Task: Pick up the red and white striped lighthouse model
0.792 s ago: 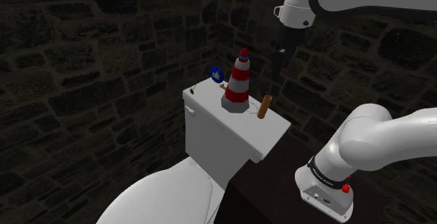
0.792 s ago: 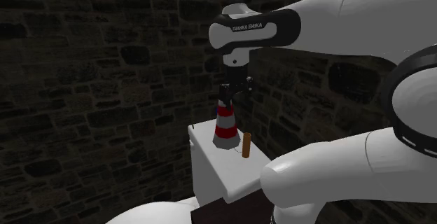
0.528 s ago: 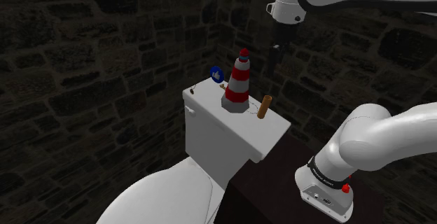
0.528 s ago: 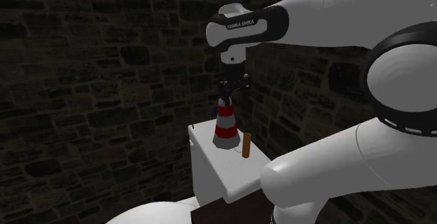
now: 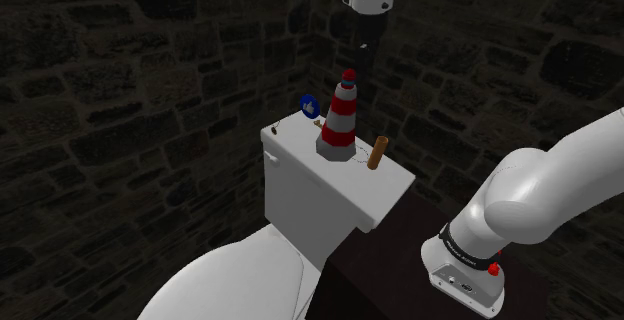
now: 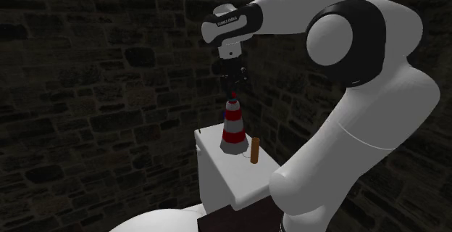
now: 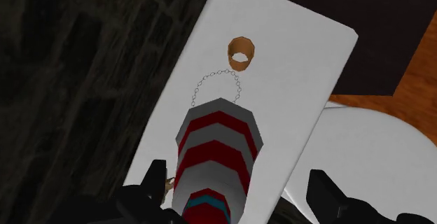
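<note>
The hand (image 5: pixel 363 65) is now hanging straight over the lighthouse (image 5: pixel 339 118), having swung in from the tank lid's end closest to the stand, where it was hovering out toward the shoulder view's right a moment ago. It is also sitting a little higher in that view than before. In the second exterior view the hand (image 6: pixel 232 93) is pointing down just above the lighthouse (image 6: pixel 232 129) and no longer overlapping its top, and the arm's bulk is rising steeply through the lower right, where it was stretching flatter across the view earlier. The hand (image 7: pixel 240 187) is staying released: in the wrist view its fingers (image 7: pixel 155 182) are standing wide apart on either side of the lighthouse (image 7: pixel 213 152), touching nothing. The lighthouse itself is not shifting; it is standing upright on its grey base near the middle of the tank lid (image 7: pixel 294 68), close to the wall-side edge, with red and white bands and a red cap. A brown tube (image 5: pixel 377 153) is standing where it was, near the lid's end closest to the stand, and a thin chain (image 7: pixel 217 82) is lying between the tube (image 7: pixel 241 50) and the lighthouse. A small blue object (image 5: pixel 308 105) is showing by the wall-side edge beyond the lighthouse, unmoved.
</note>
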`<action>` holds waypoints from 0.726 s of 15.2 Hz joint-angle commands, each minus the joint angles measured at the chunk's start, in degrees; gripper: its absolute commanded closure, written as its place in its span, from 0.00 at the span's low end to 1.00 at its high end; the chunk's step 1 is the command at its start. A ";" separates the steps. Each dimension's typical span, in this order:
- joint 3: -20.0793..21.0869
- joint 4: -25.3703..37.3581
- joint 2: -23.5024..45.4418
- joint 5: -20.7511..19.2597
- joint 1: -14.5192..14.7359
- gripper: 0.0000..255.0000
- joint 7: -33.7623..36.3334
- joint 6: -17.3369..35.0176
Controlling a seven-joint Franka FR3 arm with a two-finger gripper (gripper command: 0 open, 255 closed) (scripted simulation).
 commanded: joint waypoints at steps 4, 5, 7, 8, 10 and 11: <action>0.16 8.60 9.11 -1.84 0.30 0.00 -3.68 -0.66; 0.14 7.80 9.08 -1.84 0.30 0.00 -3.58 0.10; 0.12 6.28 9.09 -1.87 0.29 0.00 -3.35 1.62; 0.11 5.54 9.11 -1.89 0.28 0.00 -3.24 2.37; 0.07 3.68 9.22 -1.94 0.27 0.00 -2.95 4.32; 0.07 3.67 9.21 -1.94 0.27 0.00 -2.95 4.32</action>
